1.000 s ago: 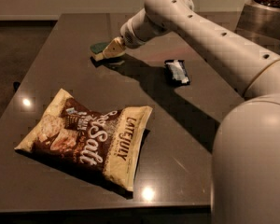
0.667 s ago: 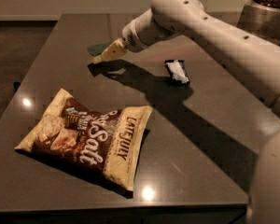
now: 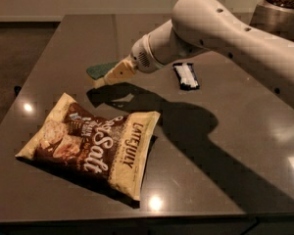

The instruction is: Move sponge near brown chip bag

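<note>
The sponge (image 3: 100, 70), dark green on top, is held in my gripper (image 3: 106, 77) a little above the dark table, with its shadow on the surface below. The gripper is shut on the sponge, and its pale fingers (image 3: 118, 72) point down and left from the big white arm. The brown chip bag (image 3: 90, 146), dark brown with cream edges and white "Salt" lettering, lies flat at the front left. The sponge hangs just beyond the bag's far edge, a short way above and behind it.
A small black-and-white wrapped bar (image 3: 186, 76) lies on the table (image 3: 225, 146) to the right of the gripper, under the arm. A metal container (image 3: 277, 9) with brown contents stands at the back right corner. The table's front edge runs along the bottom.
The gripper has carried the sponge off the back of the table, forward and left toward the chip bag. The bag and the wrapped bar have not moved.
</note>
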Robot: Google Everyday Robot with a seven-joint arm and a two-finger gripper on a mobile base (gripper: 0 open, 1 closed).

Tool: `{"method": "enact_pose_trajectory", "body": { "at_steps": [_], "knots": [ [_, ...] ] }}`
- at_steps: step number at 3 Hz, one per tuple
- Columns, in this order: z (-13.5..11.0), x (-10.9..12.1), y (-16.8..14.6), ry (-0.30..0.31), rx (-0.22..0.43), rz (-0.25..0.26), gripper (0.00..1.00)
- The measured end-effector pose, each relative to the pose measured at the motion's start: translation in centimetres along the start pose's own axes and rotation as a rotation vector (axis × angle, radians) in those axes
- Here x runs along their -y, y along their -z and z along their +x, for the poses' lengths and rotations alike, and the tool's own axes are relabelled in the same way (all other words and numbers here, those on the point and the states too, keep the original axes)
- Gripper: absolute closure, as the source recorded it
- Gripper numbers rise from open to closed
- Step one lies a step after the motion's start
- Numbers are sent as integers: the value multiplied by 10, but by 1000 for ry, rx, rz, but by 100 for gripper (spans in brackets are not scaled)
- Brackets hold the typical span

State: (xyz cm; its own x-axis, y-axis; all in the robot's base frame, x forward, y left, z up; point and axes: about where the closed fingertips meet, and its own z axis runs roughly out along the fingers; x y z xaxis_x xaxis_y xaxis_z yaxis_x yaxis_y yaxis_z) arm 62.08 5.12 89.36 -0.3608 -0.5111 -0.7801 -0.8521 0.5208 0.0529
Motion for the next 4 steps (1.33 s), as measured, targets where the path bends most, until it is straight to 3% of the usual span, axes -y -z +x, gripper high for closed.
{"method": "enact_pose_trajectory", "body": {
  "at_steps": [1, 2, 4],
  "knots": [
    [8, -30, 14, -2, -13, -42, 81],
    [15, -54, 26, -5, -27, -75, 50],
    [15, -67, 31, 2, -28, -91, 0]
  ]
}}
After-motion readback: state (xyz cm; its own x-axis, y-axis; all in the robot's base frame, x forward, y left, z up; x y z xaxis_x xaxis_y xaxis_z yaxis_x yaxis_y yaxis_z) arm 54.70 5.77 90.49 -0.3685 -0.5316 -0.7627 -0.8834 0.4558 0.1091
